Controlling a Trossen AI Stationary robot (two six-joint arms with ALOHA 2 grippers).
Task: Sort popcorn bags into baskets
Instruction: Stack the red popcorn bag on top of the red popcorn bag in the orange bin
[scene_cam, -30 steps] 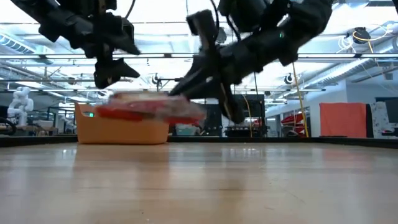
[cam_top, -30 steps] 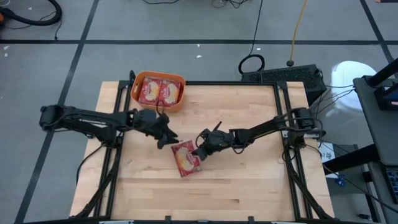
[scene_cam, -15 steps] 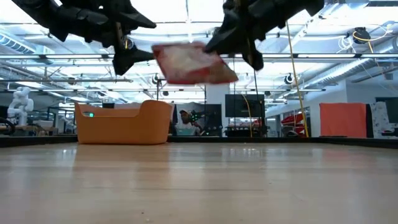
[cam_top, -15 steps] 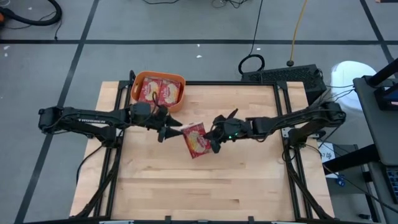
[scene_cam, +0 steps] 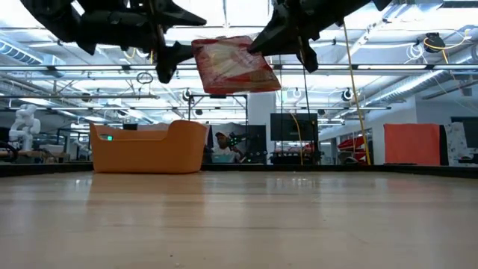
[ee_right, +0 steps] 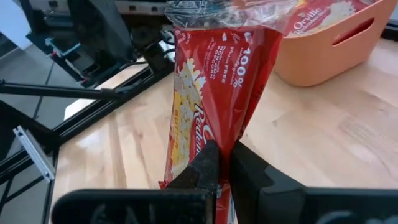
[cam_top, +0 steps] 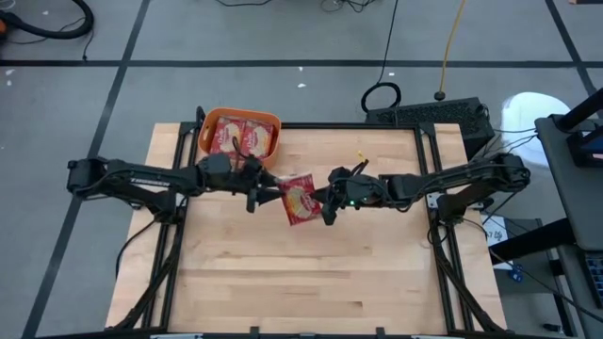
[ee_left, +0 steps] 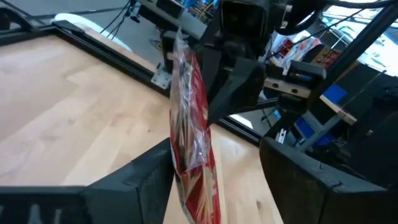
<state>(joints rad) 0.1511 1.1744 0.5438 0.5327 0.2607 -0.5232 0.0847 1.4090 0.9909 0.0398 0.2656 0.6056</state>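
Raised higher above the tabletop (cam_top: 358,273) since a second ago, the bag (cam_top: 300,198) hangs mid-table, clamped in the right gripper (cam_top: 327,201); left gripper (cam_top: 261,193), fingers apart, straddles it—handover toward the basket (cam_top: 240,137).

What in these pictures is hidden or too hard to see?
- Basket contents: the high view shows two bags on top; any beneath are covered. In the low view its wall hides them all.
- Held bag: lettering too small in the high view; edge-on in the left wrist view.
- Left gripper: whether its open fingers touch the bag cannot be told.
- Right gripper: its pads are behind the bag.
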